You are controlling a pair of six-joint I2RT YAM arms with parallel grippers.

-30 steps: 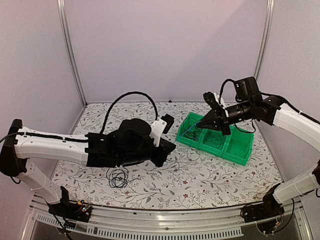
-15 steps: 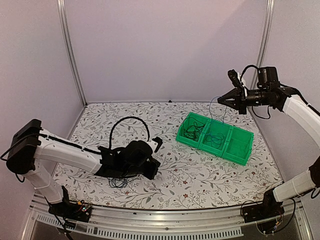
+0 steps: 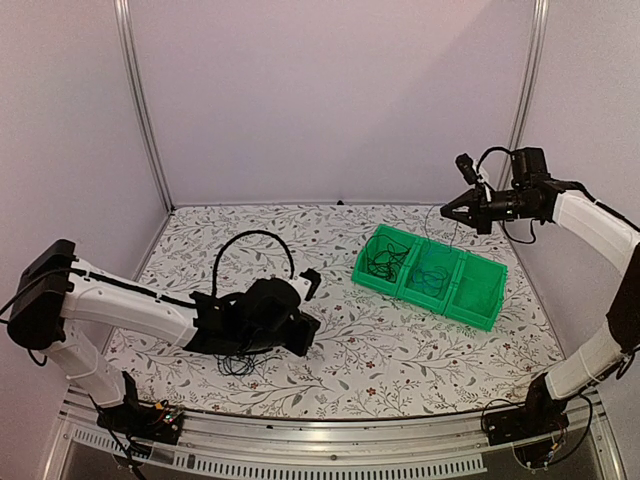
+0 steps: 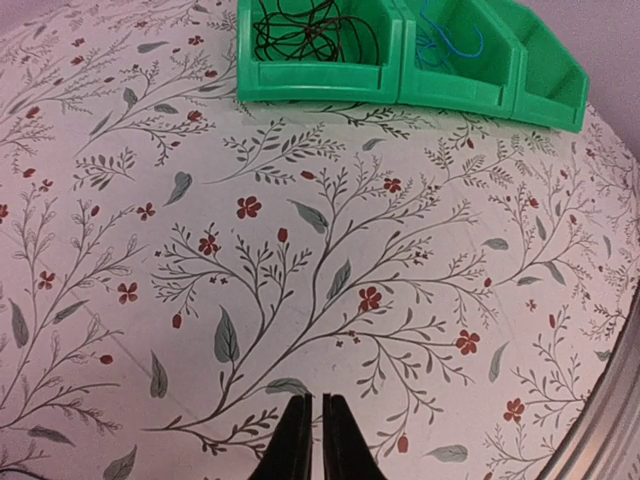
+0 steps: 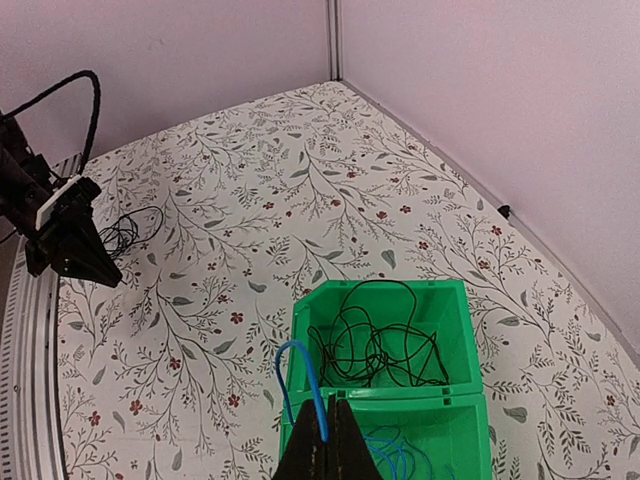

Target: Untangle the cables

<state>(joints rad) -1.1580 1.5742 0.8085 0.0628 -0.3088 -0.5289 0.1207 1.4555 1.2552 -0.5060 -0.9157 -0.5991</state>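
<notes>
The blue cable (image 5: 312, 392) is the one being worked on. It sits pinched between the tips of the right end effector (image 5: 322, 430), and it curves up in a little loop just to the side of those tips. The rest of it hangs down into the green bin (image 5: 455, 300), which lies far below this end effector, and more blue wire lies in the box right under it. The black cables (image 5: 372, 342) are a messy pile in the next box, a bit ahead of the right end effector and lower down. They look apart from the blue one, but I cannot tell if any thread is caught.

A small black coil (image 3: 236, 362) lies on the desk (image 4: 300, 250), behind and to the side of the left end effector (image 4: 311, 440). That end effector is low over the desk with its two fingers pressed together. I see nothing held between them. The green bin is well ahead of it.

I think the step in hand is lowering the blue cable into the middle box of the bin, away from the other wires. The next move needs a slow, steady lowering and then a release into that box. If the blue cable drags something along, the lowering should stop. The grip has to be firm, because the wire is very thin and could slip out.
</notes>
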